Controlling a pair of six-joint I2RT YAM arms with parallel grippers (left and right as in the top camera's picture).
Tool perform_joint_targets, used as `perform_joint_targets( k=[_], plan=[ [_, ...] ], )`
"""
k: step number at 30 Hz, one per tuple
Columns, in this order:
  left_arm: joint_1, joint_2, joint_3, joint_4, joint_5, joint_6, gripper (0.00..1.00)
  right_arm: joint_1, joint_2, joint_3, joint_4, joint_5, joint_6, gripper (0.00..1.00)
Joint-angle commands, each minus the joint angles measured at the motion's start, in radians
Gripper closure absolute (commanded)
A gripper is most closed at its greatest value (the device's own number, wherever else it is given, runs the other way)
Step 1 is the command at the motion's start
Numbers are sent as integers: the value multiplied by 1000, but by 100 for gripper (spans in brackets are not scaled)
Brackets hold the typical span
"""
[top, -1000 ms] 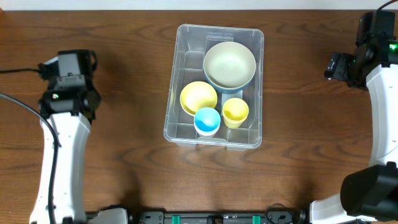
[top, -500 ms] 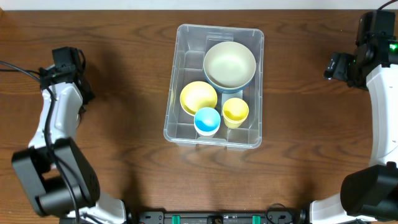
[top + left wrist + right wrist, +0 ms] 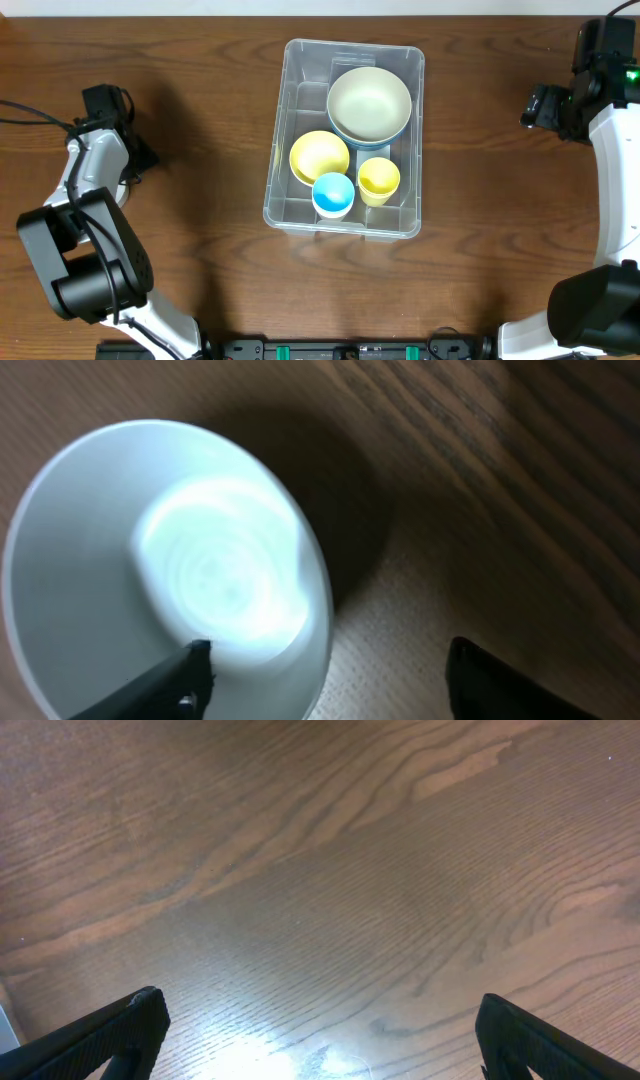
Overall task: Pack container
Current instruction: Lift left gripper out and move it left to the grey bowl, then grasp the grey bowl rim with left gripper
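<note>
Under my left wrist sits a white bowl (image 3: 170,570), and my left fingers (image 3: 170,680) stand apart across its rim: one tip inside, the other outside over the counter (image 3: 320,870). They hold nothing yet. My right fingers (image 3: 110,1035) are spread wide over bare wood on the other side.

The container (image 3: 300,215) stands in the middle of the counter, well apart from both arms. It already holds a large pale bowl (image 3: 369,103), a yellow bowl (image 3: 319,157), a blue cup (image 3: 333,194) and a yellow cup (image 3: 378,180).

I judge the risks like this. A pinch on one thin, glossy wall is weak, so the bowl may tilt or slip out during the long carry. If I close off-centre, the outer tip may push the bowl sideways instead of gripping it. The container has little free room, mostly along its left side, so the bowl could catch on the wall or land crooked on the yellow bowl.

Some things I cannot make out. From overhead my left arm hides most of the white bowl. The left wrist view cuts off the bowl at the left and bottom, and glare washes out its floor. I cannot tell whether the inner tip touches the wall.
</note>
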Motion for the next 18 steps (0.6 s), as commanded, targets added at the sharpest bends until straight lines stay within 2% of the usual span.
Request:
perform_joint_targets(
  k=[1, 10, 13, 16, 18],
  plan=[
    [5, 35, 10, 7, 20, 23, 32, -5, -16, 13, 0, 0, 16, 1],
    [6, 67, 3, 4, 19, 30, 68, -5, -16, 13, 0, 0, 16, 1],
    [6, 63, 4, 5, 19, 30, 86, -5, -16, 13, 0, 0, 16, 1],
    [6, 40, 4, -5, 19, 30, 94, -5, -16, 13, 0, 0, 16, 1],
    [6, 10, 4, -11, 20, 30, 94, -5, -16, 13, 0, 0, 16, 1]
  ],
)
